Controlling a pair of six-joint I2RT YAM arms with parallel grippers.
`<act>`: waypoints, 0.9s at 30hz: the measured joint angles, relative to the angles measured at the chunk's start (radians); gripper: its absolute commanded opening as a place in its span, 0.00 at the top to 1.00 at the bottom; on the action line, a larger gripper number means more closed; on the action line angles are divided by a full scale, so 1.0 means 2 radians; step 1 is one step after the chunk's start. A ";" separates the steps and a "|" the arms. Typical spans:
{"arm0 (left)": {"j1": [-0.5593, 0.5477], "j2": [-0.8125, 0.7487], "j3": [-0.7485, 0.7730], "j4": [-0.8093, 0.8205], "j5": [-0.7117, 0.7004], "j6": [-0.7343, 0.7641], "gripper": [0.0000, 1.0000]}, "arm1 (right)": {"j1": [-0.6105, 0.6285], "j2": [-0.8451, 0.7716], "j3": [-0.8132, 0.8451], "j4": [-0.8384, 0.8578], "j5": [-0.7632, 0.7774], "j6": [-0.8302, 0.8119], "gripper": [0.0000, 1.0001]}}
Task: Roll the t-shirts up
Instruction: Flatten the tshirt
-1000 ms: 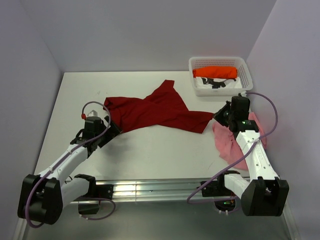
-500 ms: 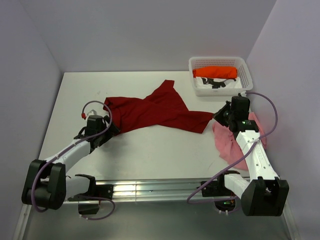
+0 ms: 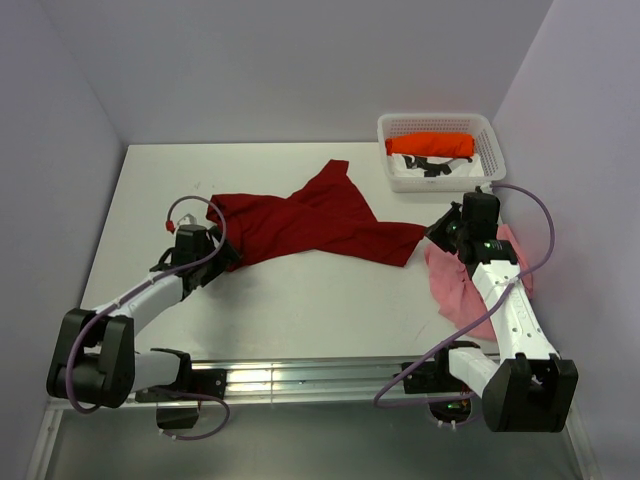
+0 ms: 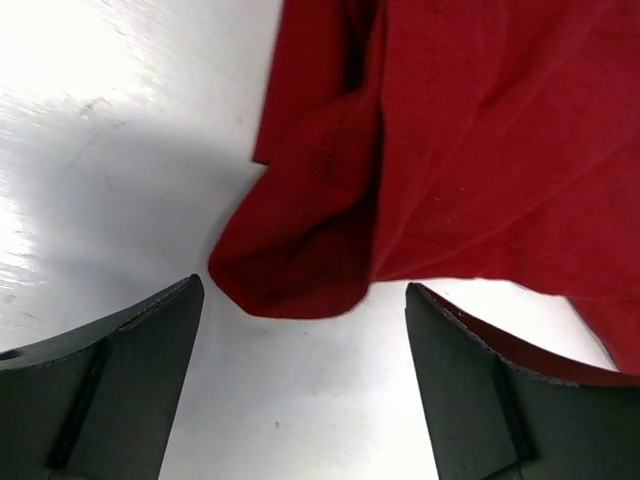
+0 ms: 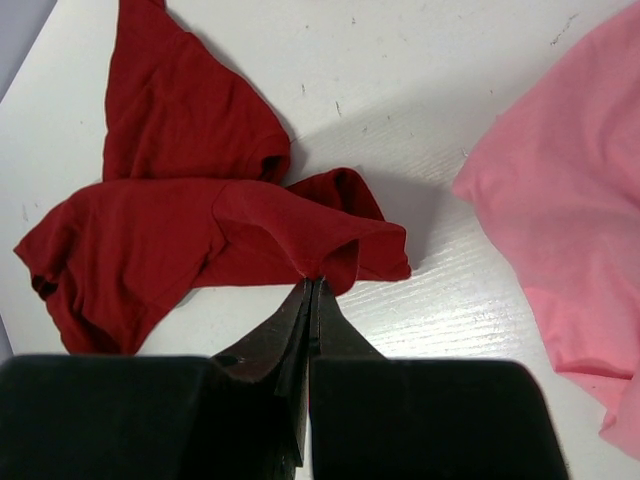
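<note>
1. The left gripper [image 4: 305, 385] is low over the table [image 4: 120, 120] with its two fingers wide apart. Nothing is between them yet.
2. Just in front of those fingers is a folded corner of the dark red t-shirt [image 4: 470, 130].
3. The right gripper [image 5: 312, 290] has its fingers pressed tight together. The tips sit right on the other end of the dark red t-shirt, and the cloth bunches up toward them, so I think they pinch a bit of it.
4. The dark red t-shirt lies crumpled and twisted across the middle of the table, between the two arms.
5. The pale pink t-shirt [image 5: 570, 200] lies in a heap by the right arm. The orange t-shirt [image 3: 430, 145] is already rolled up in the white basket [image 3: 400, 125].
6. I think this step is getting hold of both ends of the red shirt.
7. Next, the left gripper needs to slide forward over the corner and close on it. Then both arms can pull the shirt flat for rolling.
</note>
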 measured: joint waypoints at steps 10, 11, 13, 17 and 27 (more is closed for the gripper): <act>0.000 -0.031 0.002 -0.004 0.018 -0.018 0.21 | 0.000 0.001 0.000 0.000 -0.002 0.000 1.00; 0.000 -0.030 0.003 -0.005 0.019 -0.021 0.22 | 0.000 0.001 0.000 0.000 -0.002 0.000 1.00; 0.000 -0.026 0.006 -0.004 0.022 -0.027 0.23 | 0.000 0.001 0.000 0.000 -0.002 0.000 1.00; 0.000 -0.017 0.006 0.002 0.030 -0.037 0.25 | 0.000 0.001 0.000 0.000 -0.002 0.000 1.00; 0.000 0.018 0.007 0.025 0.034 -0.047 0.31 | 0.000 0.001 0.000 0.000 -0.004 0.000 1.00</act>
